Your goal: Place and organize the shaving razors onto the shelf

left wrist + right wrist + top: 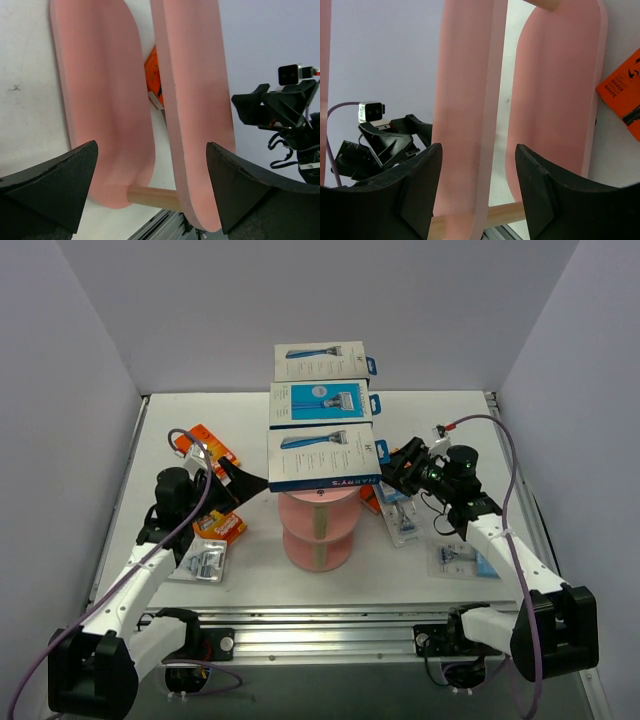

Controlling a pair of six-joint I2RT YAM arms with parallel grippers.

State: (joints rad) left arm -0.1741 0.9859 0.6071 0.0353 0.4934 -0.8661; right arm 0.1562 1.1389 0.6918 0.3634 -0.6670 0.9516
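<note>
The pink shelf (318, 530) stands mid-table, and three razor packs lie in a row on its long top tier: a white-and-blue box (320, 361) at the back, a blue pack (320, 403) in the middle and a white-and-blue box (325, 456) at the front. My left gripper (246, 481) is open beside the tier's left edge, holding nothing. My right gripper (396, 468) is open at the right edge, also holding nothing. In the left wrist view, the left gripper (150, 187) faces the tiers edge-on, with the beige post (152, 196) ahead. In the right wrist view, the right gripper (480, 192) frames the middle tier's rim (487, 125).
Loose razor packs lie on the table. On the left are an orange card (205, 446), a second orange card (221, 527) and a clear blister (204, 563). On the right are a clear blister (405, 521), another (461, 560) and an orange card (371, 502). White walls enclose three sides.
</note>
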